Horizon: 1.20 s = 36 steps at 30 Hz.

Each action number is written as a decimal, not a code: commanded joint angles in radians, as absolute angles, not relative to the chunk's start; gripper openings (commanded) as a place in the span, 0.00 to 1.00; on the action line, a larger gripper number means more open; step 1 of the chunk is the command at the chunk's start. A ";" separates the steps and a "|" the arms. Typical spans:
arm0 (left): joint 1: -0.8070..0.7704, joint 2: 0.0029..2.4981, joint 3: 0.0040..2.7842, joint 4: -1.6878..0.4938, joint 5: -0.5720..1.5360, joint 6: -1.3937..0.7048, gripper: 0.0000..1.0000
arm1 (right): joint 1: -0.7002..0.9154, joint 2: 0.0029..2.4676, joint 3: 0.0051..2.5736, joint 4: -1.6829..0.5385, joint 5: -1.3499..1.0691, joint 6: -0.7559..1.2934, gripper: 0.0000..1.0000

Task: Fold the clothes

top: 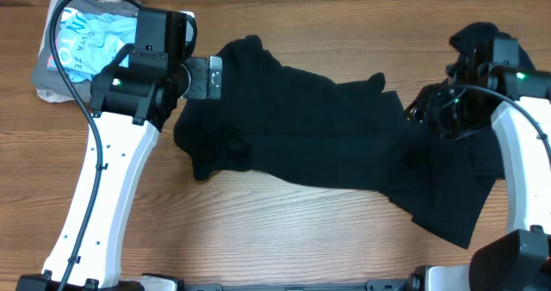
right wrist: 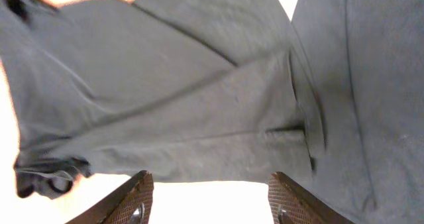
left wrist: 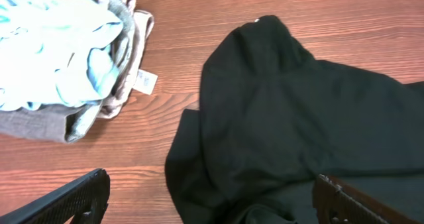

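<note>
A large black garment (top: 327, 127) lies crumpled across the table, from left of centre to the right side. My left gripper (top: 211, 77) hovers at its upper left corner. In the left wrist view the black cloth (left wrist: 285, 118) fills the right half, and the left gripper (left wrist: 209, 204) stands wide open with nothing held. My right gripper (top: 437, 103) hangs over the garment's right part, hard to make out against the cloth. The right wrist view shows the fabric (right wrist: 199, 98) washed out grey just beyond the right gripper (right wrist: 212, 201), which is open with only bright table between its fingers.
A pile of folded clothes, light blue on grey (top: 82, 50), sits at the table's far left corner; in the left wrist view the same pile (left wrist: 59, 58) shows a small white tag. Bare wooden table (top: 284, 231) runs along the front.
</note>
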<state>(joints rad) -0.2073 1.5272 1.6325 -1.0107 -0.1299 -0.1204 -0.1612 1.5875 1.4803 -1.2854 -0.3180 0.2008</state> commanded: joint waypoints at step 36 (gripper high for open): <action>-0.192 2.445 2.287 -0.750 -0.025 -0.007 1.00 | -0.006 1.946 1.732 -1.015 -0.282 0.183 0.80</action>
<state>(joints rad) -0.2001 2.3623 2.2665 -0.7998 -0.0364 -0.0429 -0.0059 1.9064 1.7134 -1.0183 -0.2974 0.1734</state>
